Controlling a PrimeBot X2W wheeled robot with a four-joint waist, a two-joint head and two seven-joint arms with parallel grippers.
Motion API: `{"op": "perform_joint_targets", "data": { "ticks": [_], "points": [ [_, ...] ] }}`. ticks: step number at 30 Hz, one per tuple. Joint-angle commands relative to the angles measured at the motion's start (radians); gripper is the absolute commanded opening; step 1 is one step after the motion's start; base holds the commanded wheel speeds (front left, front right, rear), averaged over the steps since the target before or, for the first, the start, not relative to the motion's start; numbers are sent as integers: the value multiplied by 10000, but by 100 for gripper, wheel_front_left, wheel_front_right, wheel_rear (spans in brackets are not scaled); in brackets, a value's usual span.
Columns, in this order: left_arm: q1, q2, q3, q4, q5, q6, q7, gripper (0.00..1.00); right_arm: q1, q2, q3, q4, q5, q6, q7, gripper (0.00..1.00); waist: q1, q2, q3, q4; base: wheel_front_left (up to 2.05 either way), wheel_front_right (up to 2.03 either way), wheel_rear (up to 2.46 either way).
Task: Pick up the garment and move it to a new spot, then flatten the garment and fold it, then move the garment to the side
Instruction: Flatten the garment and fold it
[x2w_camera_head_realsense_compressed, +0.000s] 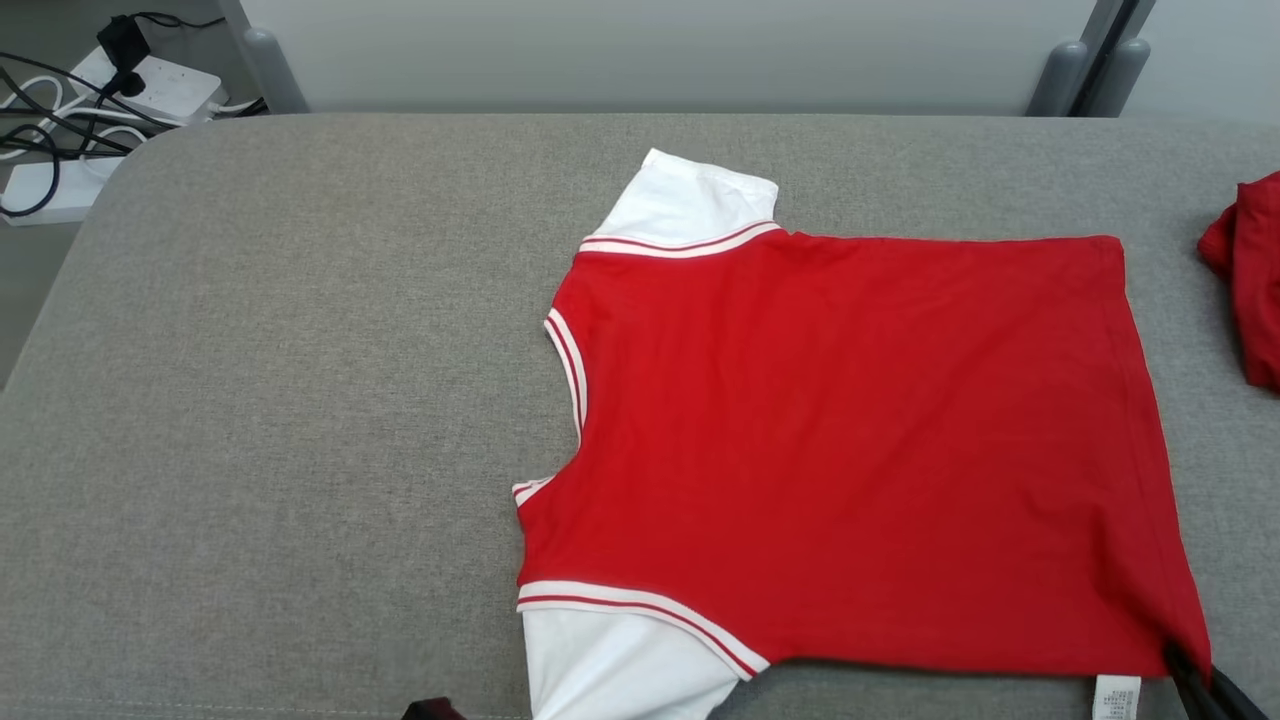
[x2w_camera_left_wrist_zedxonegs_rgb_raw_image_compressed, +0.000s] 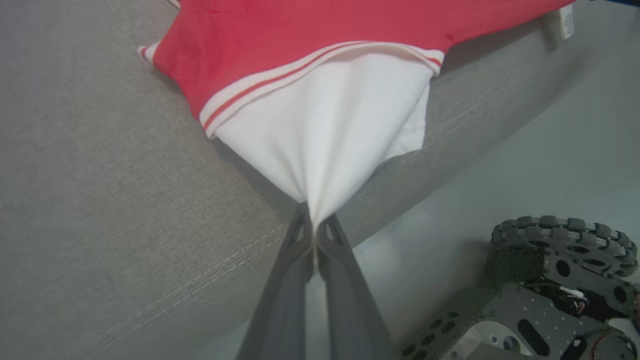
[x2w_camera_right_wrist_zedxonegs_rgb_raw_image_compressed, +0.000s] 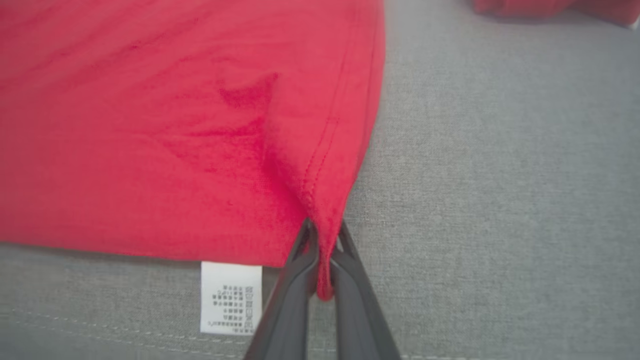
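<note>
Two garment (x2w_camera_head_realsense_compressed: 850, 430) edges pinched; left fingers (x2w_camera_left_wrist_zedxonegs_rgb_raw_image_compressed: 290, 280), right fingers (x2w_camera_right_wrist_zedxonegs_rgb_raw_image_compressed: 295, 290)

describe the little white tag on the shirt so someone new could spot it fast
A red shirt with white sleeves lies flat on the grey cushioned surface. Follow its near edge to the hem corner pinched by the right hand; the tag sticks out from under that edge beside it. Unlike the plain white sleeves, it is a tiny rectangle with printed text.
</note>
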Motion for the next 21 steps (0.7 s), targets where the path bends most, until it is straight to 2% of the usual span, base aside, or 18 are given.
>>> {"op": "perform_joint_targets", "data": {
  "ticks": [1, 6, 9, 15, 21],
  "points": [
    [-18, 299, 430, -654, -126, 166, 217, 0, 331, -544, 80, -372, 176, -30, 72, 0, 0, 0, -25, 8, 0, 0, 0],
    [490, 719, 662, -1841, -213, 409, 703, 0, 1127, -959, -379, -1134, 379, -30, 427, 0, 0, 0, -73, -99, 0, 0, 0],
    [374, 741, 727, -2180, -273, 371, 608, 0, 1320, -1022, -780, -1686, 411, -30, 663, 0, 0, 0, -72, -235, 0, 0, 0],
    [-406, 591, 633, -2067, -150, 190, 367, 0, 1153, -936, -1260, -2379, 376, -30, 1279, 0, 0, 0, -68, -354, 0, 0, 0],
    [-1611, 143, 597, -1330, -38, 86, -137, 0, 430, -738, -1571, -2477, -33, -30, 2119, 0, 0, 0, 14, -370, 0, 0, 0]
  ]
}}
